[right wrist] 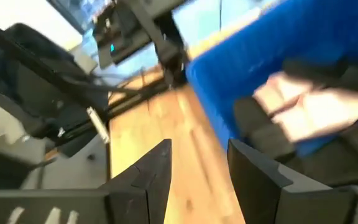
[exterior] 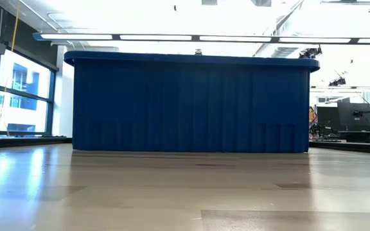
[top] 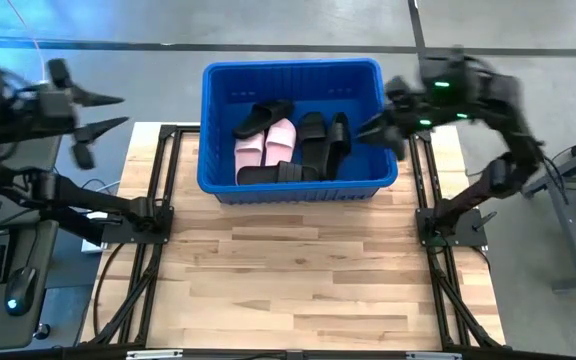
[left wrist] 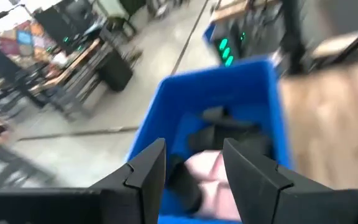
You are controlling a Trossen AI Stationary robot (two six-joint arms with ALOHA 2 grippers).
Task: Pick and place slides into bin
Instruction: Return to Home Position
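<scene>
The blue bin (top: pixel 290 188) stands at the table's far middle; it fills the low view (exterior: pixel 191 102). Inside lie two pale pink slides (top: pixel 266 145) and several black slides (top: pixel 320 142). My left gripper (top: pixel 113 110) is open and empty, off the table's far left corner, left of the bin. My right gripper (top: pixel 368 128) is open and empty at the bin's right rim. The left wrist view shows the bin (left wrist: pixel 166 118) with pink (left wrist: pixel 213 177) and black slides past my open fingers; the right wrist view shows the bin (right wrist: pixel 229 93) and slides (right wrist: pixel 309 112).
The bare wooden table (top: pixel 298 270) spreads in front of the bin. Black arm frames (top: pixel 148 230) run along both side edges. A keyboard and mouse (top: pixel 18 290) lie off the table's left. Desks and monitors stand in the room behind (exterior: pixel 352 119).
</scene>
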